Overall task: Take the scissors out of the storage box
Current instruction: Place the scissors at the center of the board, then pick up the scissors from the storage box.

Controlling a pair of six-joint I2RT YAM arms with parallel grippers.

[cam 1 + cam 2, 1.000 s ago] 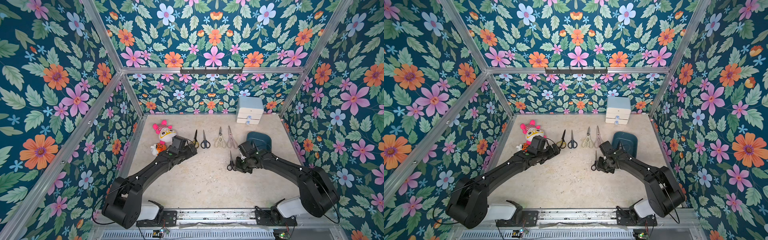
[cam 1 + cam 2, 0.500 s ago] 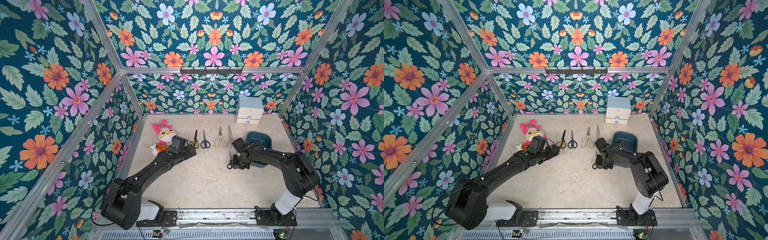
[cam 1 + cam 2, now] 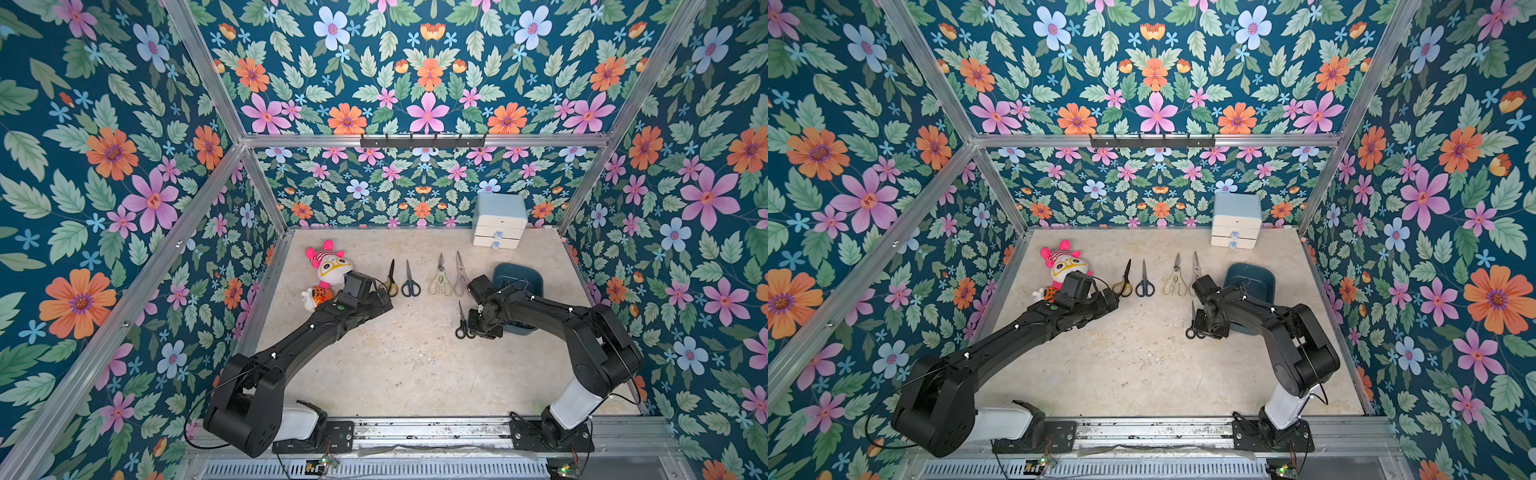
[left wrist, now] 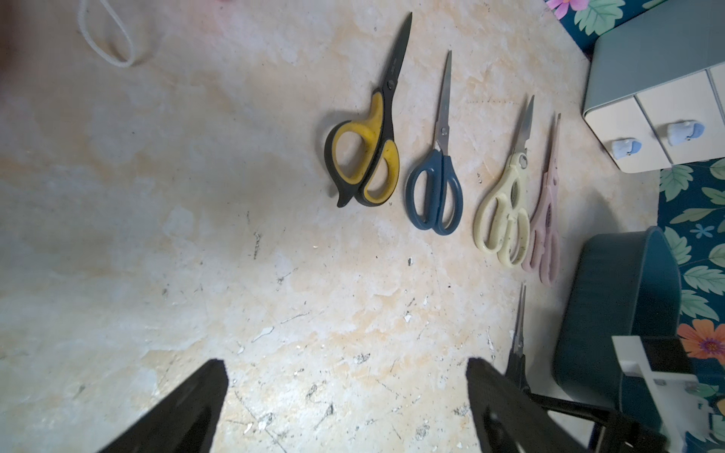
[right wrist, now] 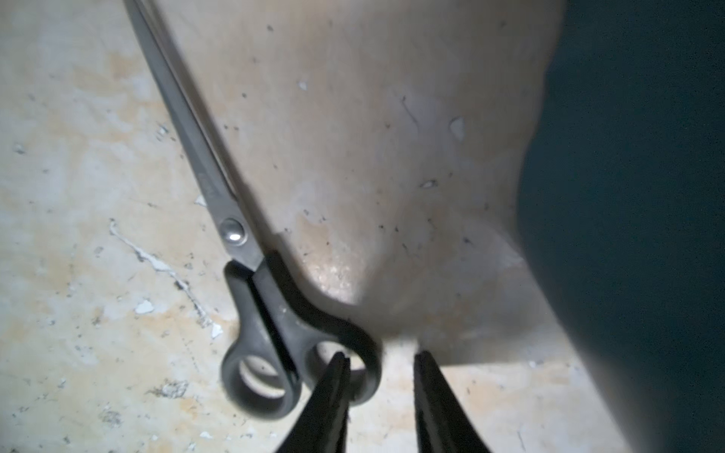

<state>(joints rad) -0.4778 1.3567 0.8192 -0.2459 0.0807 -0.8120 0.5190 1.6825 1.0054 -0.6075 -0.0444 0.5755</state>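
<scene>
My right gripper is open just a little. One finger looks poked into a handle ring of the black scissors. The other finger is outside the ring. The ring wall sits between them, but I think nothing is squeezed. My left gripper is open wide and holds nothing.

What could go wrong? If I lift or slide away with the right gripper this narrow, my finger may hook the ring. That would drag the scissors, turn them crooked, or knock them into the storage box. I think I should open wider first, then go straight up. My arm hides the inside of the box, so I cannot tell if more pairs are in there.

The black scissors lie flat on the worktop, out of the box and just beside it. Their long way runs from front to back. The blades are shut and point to the back wall. The handles point to my base. Four more pairs lie in a row farther back, pointing much the same way.
</scene>
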